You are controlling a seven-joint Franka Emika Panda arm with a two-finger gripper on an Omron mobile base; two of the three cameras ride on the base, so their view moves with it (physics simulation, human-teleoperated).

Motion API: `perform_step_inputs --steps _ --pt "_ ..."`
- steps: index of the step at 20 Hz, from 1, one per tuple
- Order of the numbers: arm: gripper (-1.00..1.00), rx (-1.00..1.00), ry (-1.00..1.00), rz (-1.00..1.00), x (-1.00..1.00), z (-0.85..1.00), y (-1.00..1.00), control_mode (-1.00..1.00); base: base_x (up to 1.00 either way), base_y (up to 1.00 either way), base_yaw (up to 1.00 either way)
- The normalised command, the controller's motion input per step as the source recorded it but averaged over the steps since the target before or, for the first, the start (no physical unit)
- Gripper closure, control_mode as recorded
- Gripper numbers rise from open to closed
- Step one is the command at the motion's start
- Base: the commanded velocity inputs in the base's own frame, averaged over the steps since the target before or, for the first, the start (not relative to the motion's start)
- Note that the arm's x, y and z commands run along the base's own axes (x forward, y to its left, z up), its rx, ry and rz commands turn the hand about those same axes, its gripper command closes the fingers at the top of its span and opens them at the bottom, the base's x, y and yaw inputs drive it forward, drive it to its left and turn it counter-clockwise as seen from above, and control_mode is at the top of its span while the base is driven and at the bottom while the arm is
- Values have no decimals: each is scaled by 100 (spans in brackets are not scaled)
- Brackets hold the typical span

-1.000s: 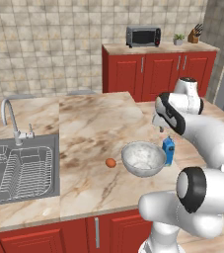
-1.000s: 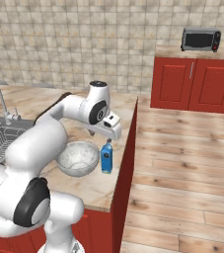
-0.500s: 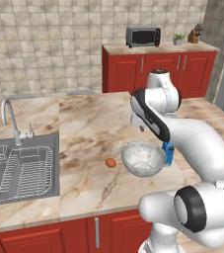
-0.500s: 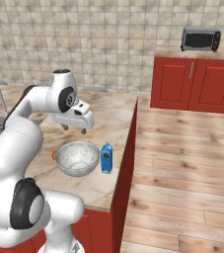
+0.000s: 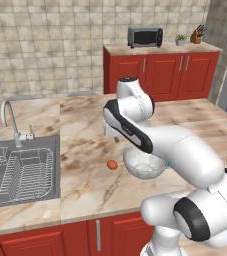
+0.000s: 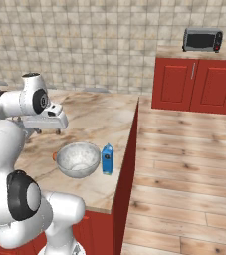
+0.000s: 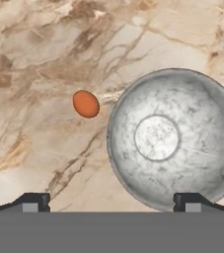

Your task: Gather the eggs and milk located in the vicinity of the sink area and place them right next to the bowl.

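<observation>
Our gripper [image 7: 111,201] has swung left off the milk [image 6: 107,159], jaws spread wide and empty, so the carton now stands beside the bowl [image 7: 173,138]. The egg [image 7: 86,104] lies at the bowl's ten o'clock in the hand view, already close to it, so we judge the gathering nearly done.

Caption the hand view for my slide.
Open gripper looks straight down on the speckled bowl, with the brown egg beside it on marble counter.
</observation>
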Motion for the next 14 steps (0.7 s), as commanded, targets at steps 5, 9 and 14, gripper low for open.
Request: perform_step_inputs --steps 5,9,14 --pt "-100 -7 19 13 0 -75 55 -100 0 0 0" --pt "-100 -5 11 15 5 -44 33 -100 0 0 0" --pt "-100 -2 0 13 18 -5 17 -100 0 0 0"
